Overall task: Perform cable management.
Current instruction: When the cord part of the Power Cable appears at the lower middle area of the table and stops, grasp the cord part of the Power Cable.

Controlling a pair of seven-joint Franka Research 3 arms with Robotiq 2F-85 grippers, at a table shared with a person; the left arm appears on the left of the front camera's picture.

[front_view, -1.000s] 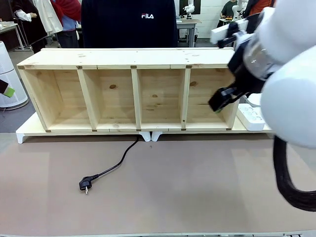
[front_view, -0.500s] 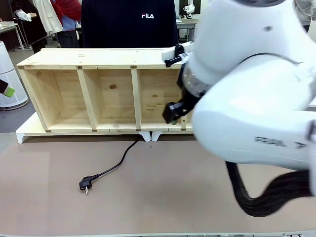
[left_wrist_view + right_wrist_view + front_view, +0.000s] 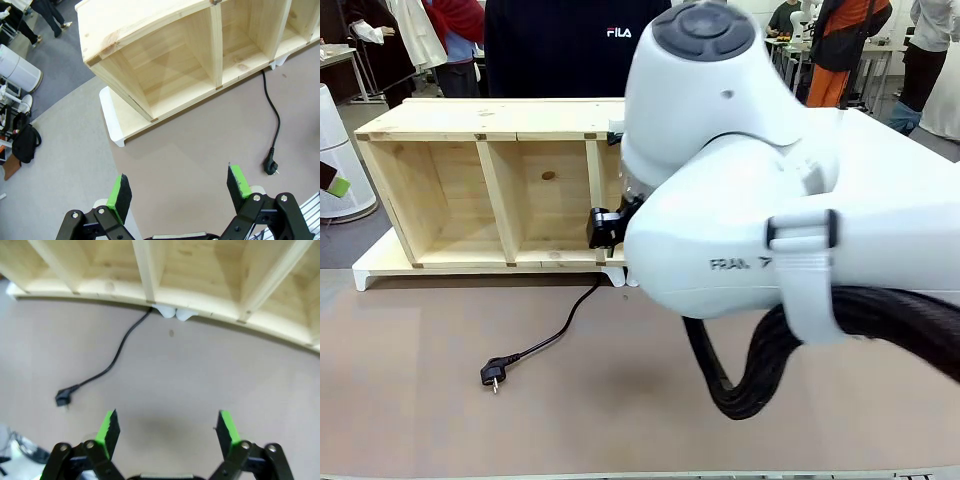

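Green-padded R gripper hangs w/ fingers spread wide, holding nothing. L gripper same. Black cable lies on brown table, plug nearest, other end under wooden shelf. Person stands behind.

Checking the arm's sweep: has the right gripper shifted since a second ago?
Yes. The right gripper moved left along the pale wooden shelf, from its rightmost compartment to its middle divider.

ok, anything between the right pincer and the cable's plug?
Nothing visible. The right pincer is open above the bare table. The cable and its plug lie on it in the open, with nothing on or around them.
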